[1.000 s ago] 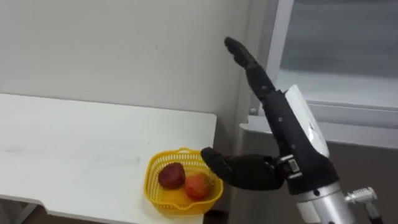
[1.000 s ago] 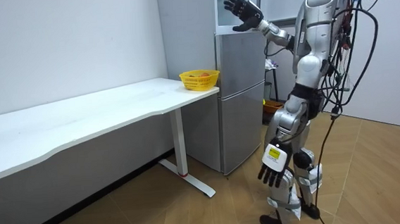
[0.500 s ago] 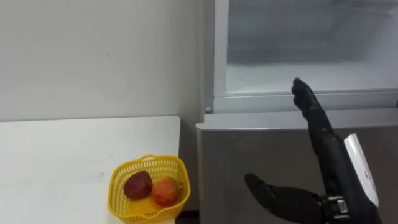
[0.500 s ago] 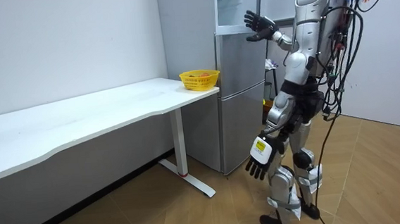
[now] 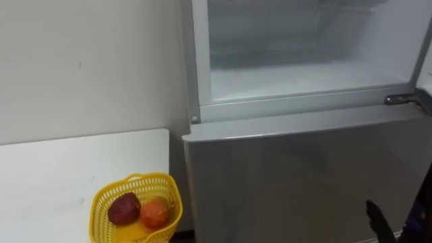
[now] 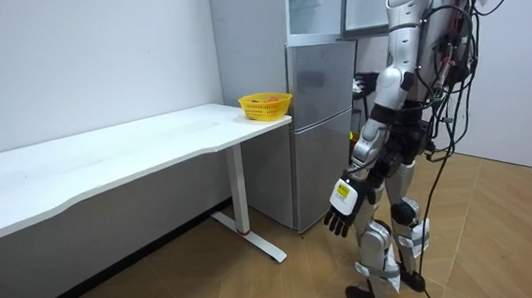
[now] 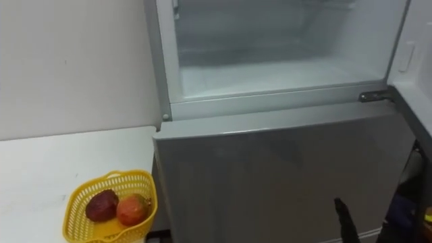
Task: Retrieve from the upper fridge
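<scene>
Well, the upper fridge (image 5: 304,74) stands open at the top right of the frame, its top cut off, and what is inside is too pale to tell. One dark fingertip of the right hand (image 5: 375,217) pokes in at the lower right, so I cannot tell its grip. In the room view, the left hand (image 6: 343,207) hangs loose and empty by the leg.

upper fridge compartment (image 5: 304,77) stands open.

Our two head eyes look down on the fridge (image 5: 297,175) from close in front. Our room camera stands well off, facing it obliquely. All views share the fridge and the basket (image 5: 173,204) beside it.
</scene>
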